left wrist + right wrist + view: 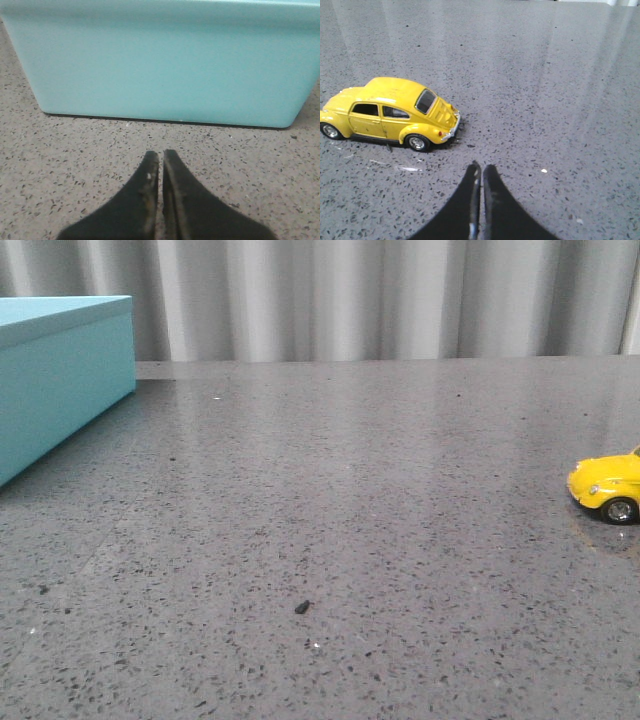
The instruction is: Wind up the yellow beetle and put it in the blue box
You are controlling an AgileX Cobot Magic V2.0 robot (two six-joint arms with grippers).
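The yellow beetle (608, 485) stands on its four wheels at the right edge of the grey speckled counter (330, 510), well apart from the blue box (60, 375), which sits with its lid on at the far left of the counter. The right hand (480, 172) is closed with its fingers pressed together and holds nothing; it hovers over the counter just beside the beetle's rear bumper without touching the car. The left hand (161, 160) is likewise closed and empty, positioned low over the counter and pointing at the side wall of the blue box, near it but not in contact.
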